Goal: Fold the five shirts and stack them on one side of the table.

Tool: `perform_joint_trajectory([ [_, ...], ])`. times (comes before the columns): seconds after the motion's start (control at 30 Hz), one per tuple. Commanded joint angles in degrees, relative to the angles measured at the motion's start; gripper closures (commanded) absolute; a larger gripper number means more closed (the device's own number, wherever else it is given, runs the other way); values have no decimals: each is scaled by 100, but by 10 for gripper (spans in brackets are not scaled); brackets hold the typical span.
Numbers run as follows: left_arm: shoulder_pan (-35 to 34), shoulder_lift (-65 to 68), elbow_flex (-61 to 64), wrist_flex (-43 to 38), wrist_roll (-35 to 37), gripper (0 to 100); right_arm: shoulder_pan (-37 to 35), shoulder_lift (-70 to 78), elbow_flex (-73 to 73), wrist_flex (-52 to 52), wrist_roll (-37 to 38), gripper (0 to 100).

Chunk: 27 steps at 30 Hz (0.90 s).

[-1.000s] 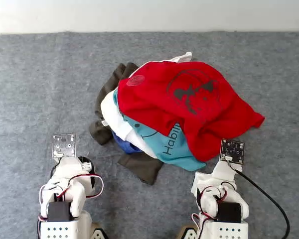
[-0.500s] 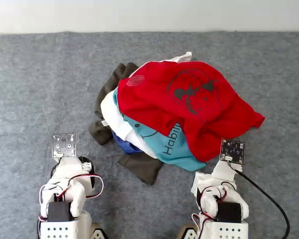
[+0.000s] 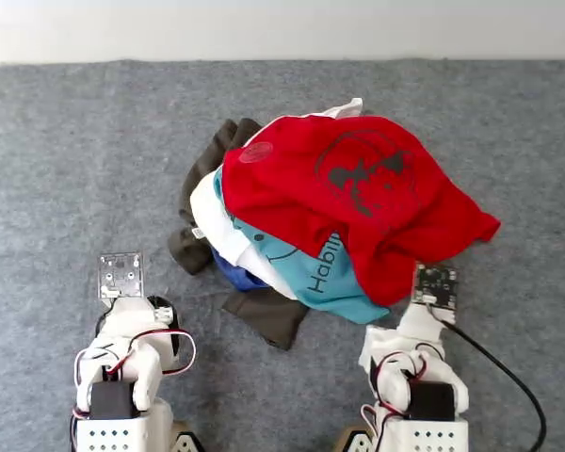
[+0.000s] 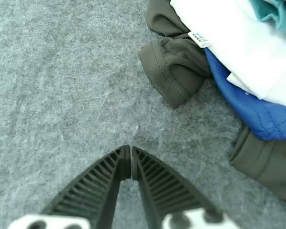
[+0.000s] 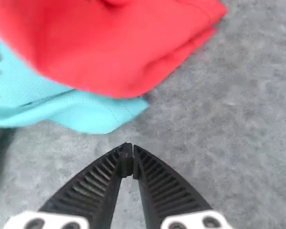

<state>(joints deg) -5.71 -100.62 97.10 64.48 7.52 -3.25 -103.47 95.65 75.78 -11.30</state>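
Shirts (image 3: 320, 226) lie heaped in one crumpled pile in the middle of the table (image 3: 66, 151), none folded: red shirt (image 3: 358, 188) on top, teal shirt (image 3: 330, 282), white, blue and dark olive ones under it. Left gripper (image 4: 131, 155) sits clenched, empty, over bare felt near an olive sleeve (image 4: 174, 76); right gripper (image 5: 132, 150) is clenched, empty, just short of the red hem. Best start, I judge: open the right claw, pinch only the red edge, lift it clear of the teal, spread flat before folding.

Robotics lab test station: grey felt-covered surface (image 3: 66, 141), bare white wall (image 3: 264, 28) behind, left arm (image 3: 122, 363) and right arm (image 3: 416, 372) mounted at near edge.
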Motion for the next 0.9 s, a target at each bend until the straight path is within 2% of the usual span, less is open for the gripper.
perform_joint_trajectory([
  [0.0,0,9,-40,-62,44,984,-470,-40,79,-84,-44,989],
  [0.37,0,9,-40,-62,44,984,-1815,-40,79,-84,-44,989],
  [0.73,0,9,-40,-62,44,984,-2053,-40,70,-119,-18,983],
  [0.87,-9,9,-40,-62,44,984,-2035,-40,70,-277,-44,884],
])
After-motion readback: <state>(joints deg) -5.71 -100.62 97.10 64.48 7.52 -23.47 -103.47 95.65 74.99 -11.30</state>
